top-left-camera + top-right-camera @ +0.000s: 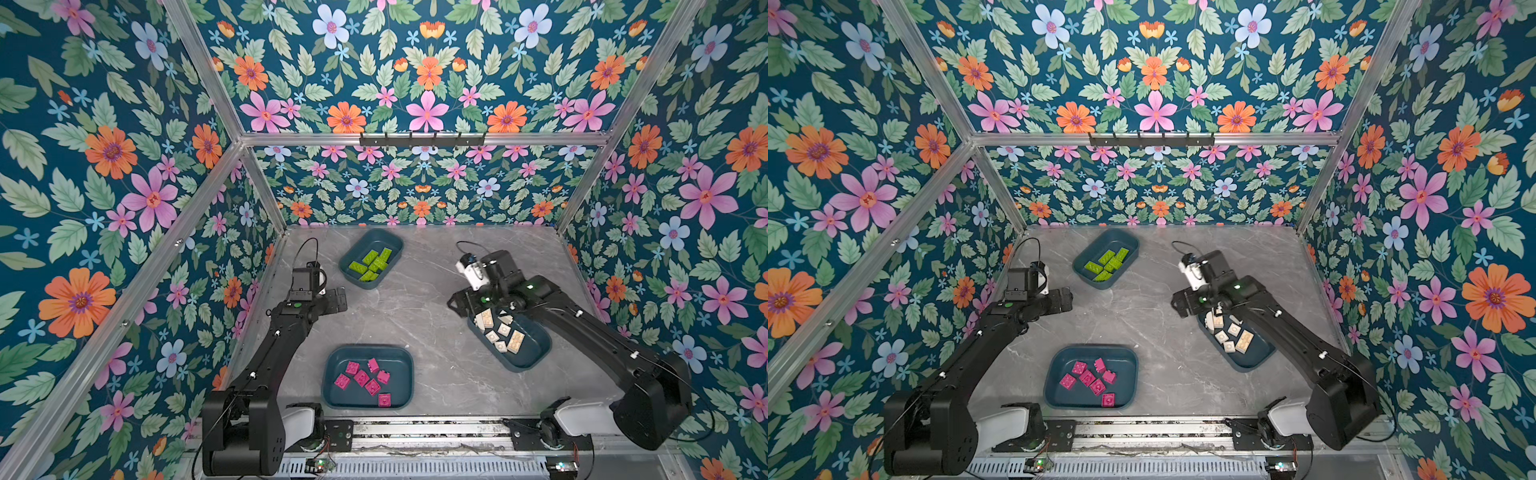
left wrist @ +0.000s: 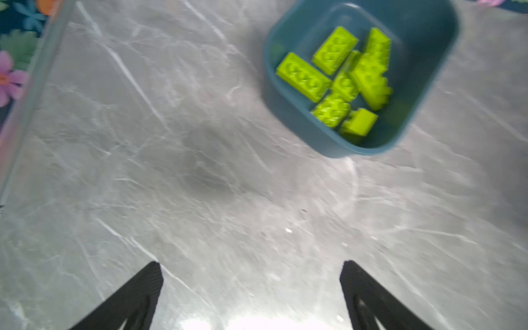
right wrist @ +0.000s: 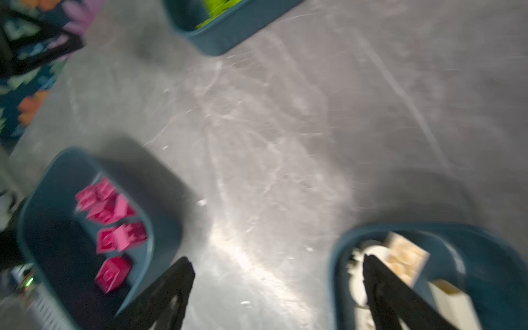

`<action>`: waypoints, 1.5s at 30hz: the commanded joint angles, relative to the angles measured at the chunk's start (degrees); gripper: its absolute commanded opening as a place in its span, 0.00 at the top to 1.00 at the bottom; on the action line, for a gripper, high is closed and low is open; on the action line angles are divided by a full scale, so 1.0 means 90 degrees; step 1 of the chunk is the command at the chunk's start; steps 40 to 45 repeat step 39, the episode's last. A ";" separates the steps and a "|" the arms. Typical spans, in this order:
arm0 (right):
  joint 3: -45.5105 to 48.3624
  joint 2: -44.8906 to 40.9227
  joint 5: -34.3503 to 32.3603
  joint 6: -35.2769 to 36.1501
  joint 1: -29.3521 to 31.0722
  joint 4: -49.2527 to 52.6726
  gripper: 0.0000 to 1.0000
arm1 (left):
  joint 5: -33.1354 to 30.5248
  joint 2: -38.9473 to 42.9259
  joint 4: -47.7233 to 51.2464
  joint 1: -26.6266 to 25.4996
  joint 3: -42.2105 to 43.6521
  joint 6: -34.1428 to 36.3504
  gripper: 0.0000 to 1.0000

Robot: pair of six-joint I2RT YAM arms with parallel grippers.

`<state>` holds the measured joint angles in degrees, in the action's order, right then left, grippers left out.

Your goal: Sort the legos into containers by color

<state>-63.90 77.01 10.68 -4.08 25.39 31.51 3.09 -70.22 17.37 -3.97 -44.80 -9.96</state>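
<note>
Our right claw point(image 3: 277, 258) hangs spread wide with nothing between its fingers. One finger is over the end of the bin point(image 1: 536, 347) that holds the cream bricks point(image 1: 504, 330), and the other is outside its rim. Our left claw point(image 2: 251, 263) gapes empty too. We judge that a sideways pull could catch that rim, dragging the bin or tipping a brick out. The long cream brick point(image 1: 515, 341) lies behind the right claw's tips, studs up, with its long axis crosswise to the bin's length.
</note>
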 commanded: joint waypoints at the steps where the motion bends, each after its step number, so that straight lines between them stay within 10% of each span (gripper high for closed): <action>1: 0.0327 -0.0266 -0.0375 -0.0014 -0.0847 -0.0432 0.05 | -0.0513 -0.0093 -0.1258 0.0040 0.0314 0.0120 0.00; 9: 0.1681 -0.0939 -0.1536 -0.0055 -0.2650 -0.1844 0.01 | -0.1062 -0.0517 -0.2983 0.0079 0.0978 0.0300 0.00; 30: 0.4339 0.0279 -0.1708 0.0226 -0.2723 -0.7499 0.01 | -0.2085 -0.1584 -0.6946 0.0070 0.2333 0.0529 0.00; 45: 0.4490 0.0399 -0.1584 0.0242 -0.2742 -0.7832 0.01 | -0.2201 -0.2090 -0.7522 0.0070 0.2069 0.0864 0.00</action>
